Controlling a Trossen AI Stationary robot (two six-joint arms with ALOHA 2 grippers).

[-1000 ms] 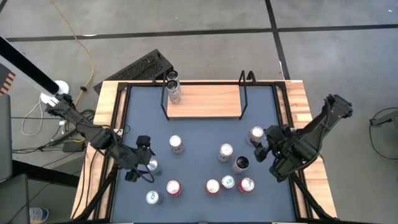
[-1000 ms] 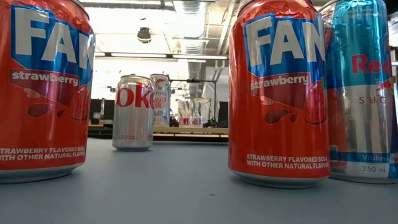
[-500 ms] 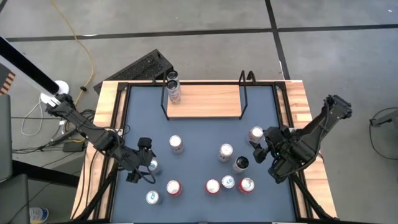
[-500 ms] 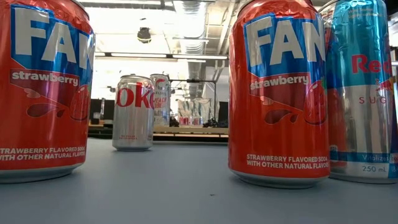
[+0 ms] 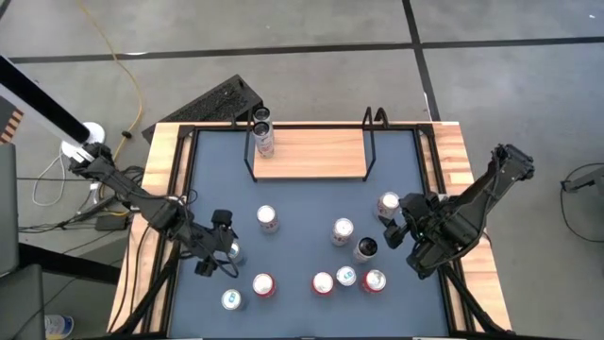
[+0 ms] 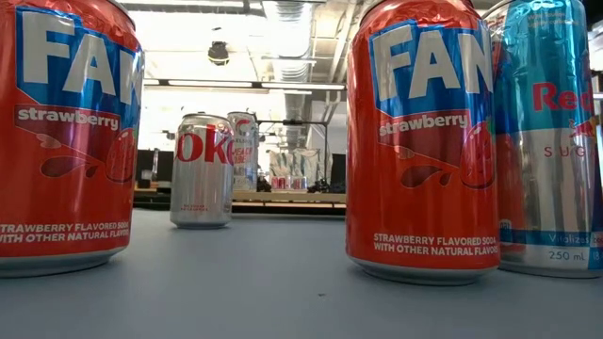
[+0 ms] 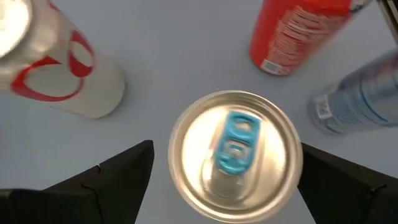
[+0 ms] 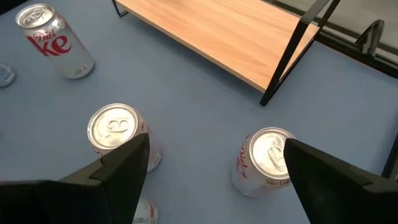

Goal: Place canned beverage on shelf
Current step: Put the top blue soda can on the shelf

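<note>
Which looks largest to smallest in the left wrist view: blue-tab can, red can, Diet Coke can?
1. Blue-tab can, though it sits nearest the camera, between the open left gripper fingers.
2. Diet Coke can, then red can: both cropped.

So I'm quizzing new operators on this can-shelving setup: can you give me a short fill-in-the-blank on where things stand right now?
1. The left gripper hangs open right above a can whose pull tab is coloured ____.
2. The number of cans standing on the shelf is ____.
3. Those cans stand at the shelf's ____ end in the high view.
4. The right gripper holds ____.

Missing words: blue; two; left; nothing
</note>
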